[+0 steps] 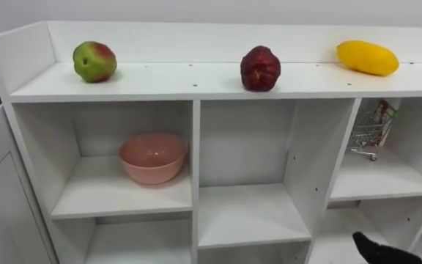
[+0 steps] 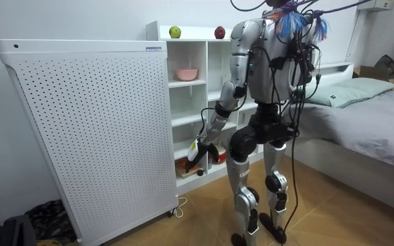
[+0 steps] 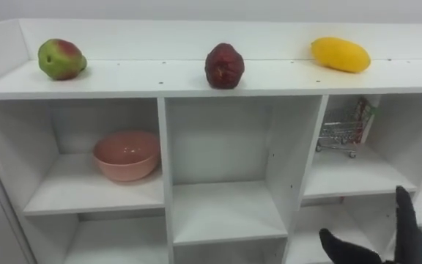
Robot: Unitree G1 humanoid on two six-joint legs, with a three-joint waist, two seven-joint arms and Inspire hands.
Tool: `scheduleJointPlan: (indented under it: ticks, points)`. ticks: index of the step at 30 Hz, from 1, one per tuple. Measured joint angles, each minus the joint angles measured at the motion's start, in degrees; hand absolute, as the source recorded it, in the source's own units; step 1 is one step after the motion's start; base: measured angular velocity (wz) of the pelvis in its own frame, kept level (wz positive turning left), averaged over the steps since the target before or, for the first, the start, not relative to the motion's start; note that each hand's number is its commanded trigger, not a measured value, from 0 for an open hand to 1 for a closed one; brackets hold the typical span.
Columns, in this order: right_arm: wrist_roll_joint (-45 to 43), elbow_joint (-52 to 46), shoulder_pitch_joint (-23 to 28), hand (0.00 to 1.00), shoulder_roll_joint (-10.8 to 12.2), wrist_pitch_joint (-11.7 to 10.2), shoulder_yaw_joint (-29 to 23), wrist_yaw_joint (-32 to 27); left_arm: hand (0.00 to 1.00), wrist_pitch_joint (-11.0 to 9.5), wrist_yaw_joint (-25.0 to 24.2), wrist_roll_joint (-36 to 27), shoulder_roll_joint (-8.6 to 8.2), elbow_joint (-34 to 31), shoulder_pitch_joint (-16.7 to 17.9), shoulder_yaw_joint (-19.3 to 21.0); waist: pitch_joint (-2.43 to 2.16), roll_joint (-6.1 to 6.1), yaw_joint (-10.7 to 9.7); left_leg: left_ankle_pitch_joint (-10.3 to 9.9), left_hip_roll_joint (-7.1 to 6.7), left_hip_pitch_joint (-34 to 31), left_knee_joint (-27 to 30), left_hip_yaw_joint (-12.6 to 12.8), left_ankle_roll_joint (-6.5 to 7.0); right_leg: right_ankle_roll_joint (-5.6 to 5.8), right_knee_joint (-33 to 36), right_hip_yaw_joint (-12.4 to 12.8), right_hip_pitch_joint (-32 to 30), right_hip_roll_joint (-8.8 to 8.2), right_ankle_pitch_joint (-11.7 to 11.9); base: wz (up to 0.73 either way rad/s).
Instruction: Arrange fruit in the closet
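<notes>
On top of the white closet (image 1: 174, 82) lie three fruits in a row: a green and red apple (image 1: 94, 61) at the left, a dark red fruit (image 1: 260, 68) in the middle and a yellow mango (image 1: 367, 57) at the right. My right hand (image 1: 388, 251) shows at the lower right corner, in front of the lower right compartments and well under the fruit. Its black fingers are spread and hold nothing. In the room view I stand facing the closet, and my left hand (image 2: 201, 149) hangs low before the lower shelves.
A pink bowl (image 1: 152, 158) stands in the upper left compartment. A small toy shopping cart (image 1: 371, 132) sits in the upper right one. A tall white perforated panel (image 2: 87, 130) stands at the room view's left, and a bed (image 2: 368, 116) at its right.
</notes>
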Motion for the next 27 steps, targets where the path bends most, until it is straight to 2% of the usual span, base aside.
scheduleJointPlan:
  ticks: [2, 7, 13, 15, 19, 23, 27]
  points:
    - [-0.01, -2.15, -0.41, 0.0, -0.02, -0.69, 0.04, -0.12, 0.0, -0.05, -0.93, 0.01, 0.01, -0.54, 0.01, 0.0, -0.03, 0.12, 0.0, 0.0, 0.0, -0.04, 0.08, 0.02, 0.0, 0.0, -0.01, -0.01, -0.01, -0.01, 0.0, 0.0]
    - [1.16, -3.3, -3.71, 0.0, -0.35, -0.88, 1.64, -0.43, 0.0, -0.08, -1.9, 0.02, -0.07, -0.5, -0.37, -2.21, -0.11, 0.16, -0.08, 0.02, 0.01, -0.06, 0.35, 0.05, 0.01, -0.11, 0.06, -0.04, 0.07, -0.02, 0.07, 0.0]
    - [3.59, -4.26, -8.44, 0.0, -0.61, -0.75, 3.47, -1.37, 0.0, 0.13, -4.31, 0.08, -0.34, -1.02, -1.65, -2.47, -0.19, 0.06, 0.0, 0.04, 0.03, -0.81, 0.88, -0.07, 0.05, -0.3, 0.23, -0.31, -0.1, -0.07, 0.19, 0.01]
    - [4.94, -4.81, -10.78, 0.0, -2.26, -0.74, 4.89, -1.39, 0.0, 0.42, -5.84, -0.04, -0.09, -1.67, -1.68, -3.04, -0.19, 0.07, -0.01, 0.05, 0.04, -0.94, 0.85, -0.35, 0.05, -0.3, 0.25, -0.65, -0.12, -0.07, 0.19, 0.04]
    - [5.12, -4.8, -14.09, 0.0, -3.83, -0.58, 6.65, -1.32, 0.0, 1.32, -7.1, 0.0, 0.23, -2.74, -2.56, -4.93, -0.31, -0.14, 0.01, 0.06, 0.02, -1.7, 0.92, -0.57, 0.05, -0.3, 0.3, -1.11, -0.84, -0.1, 0.19, 0.02]
    - [5.13, -4.81, -16.55, 0.0, -4.19, 0.8, 7.22, -0.92, 0.0, 1.71, -8.05, -0.06, 0.8, -3.33, -4.93, -5.72, -0.26, -0.79, 1.48, 0.2, 0.02, -1.94, 0.78, -0.73, 0.02, -0.32, 0.34, -1.22, -1.51, -0.08, 0.2, 0.0]
    - [6.23, -4.7, -19.93, 0.0, -4.21, 1.88, 7.42, -0.83, 0.0, 2.28, -8.85, 0.06, 1.06, -3.33, -7.16, -6.78, -0.15, -1.61, 2.7, 0.2, -0.02, -1.77, 0.61, -2.05, 0.02, -0.32, -0.04, -1.74, -1.14, -0.06, 0.2, 0.01]
